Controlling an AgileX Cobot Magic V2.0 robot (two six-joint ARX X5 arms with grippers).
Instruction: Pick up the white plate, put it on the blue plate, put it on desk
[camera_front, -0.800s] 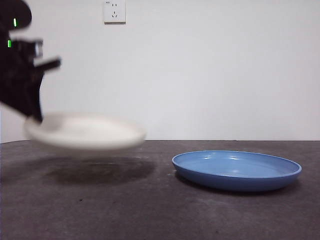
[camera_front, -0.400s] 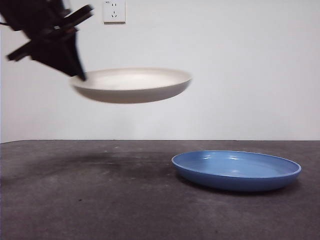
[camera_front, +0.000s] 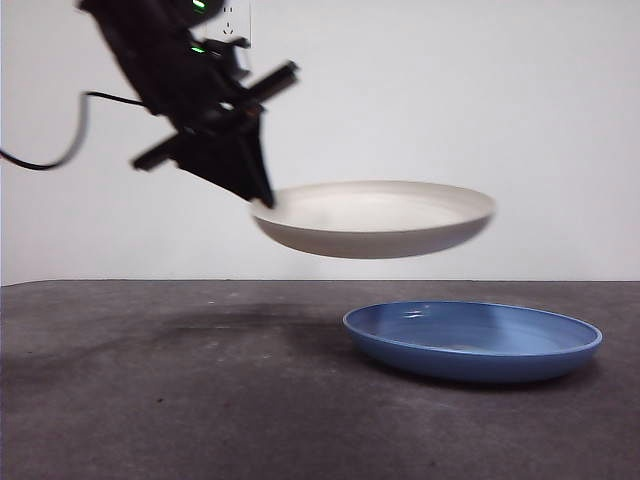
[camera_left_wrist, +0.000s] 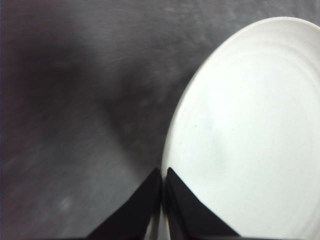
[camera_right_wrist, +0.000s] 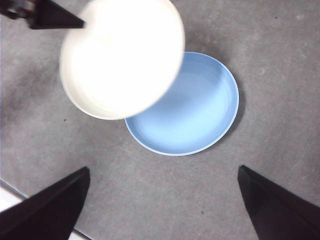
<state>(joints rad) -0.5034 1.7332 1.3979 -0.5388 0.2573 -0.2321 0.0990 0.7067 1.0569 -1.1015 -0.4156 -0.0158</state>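
My left gripper (camera_front: 258, 205) is shut on the rim of the white plate (camera_front: 375, 218) and holds it level in the air, above and a little left of the blue plate (camera_front: 472, 340). The left wrist view shows both jaws pinching the white plate's edge (camera_left_wrist: 240, 135). The blue plate rests on the dark grey desk (camera_front: 150, 400). In the right wrist view the white plate (camera_right_wrist: 122, 55) overlaps the blue plate's (camera_right_wrist: 192, 110) edge. My right gripper (camera_right_wrist: 165, 200) is open and empty, high above the desk.
A white wall with a socket stands behind the desk. A black cable (camera_front: 60, 140) hangs from the left arm. The desk (camera_right_wrist: 280, 75) spreads wide around the blue plate.
My left gripper has carried the white plate up from just above the desk and to the right, now partly over the blue plate. The blue plate has not moved.
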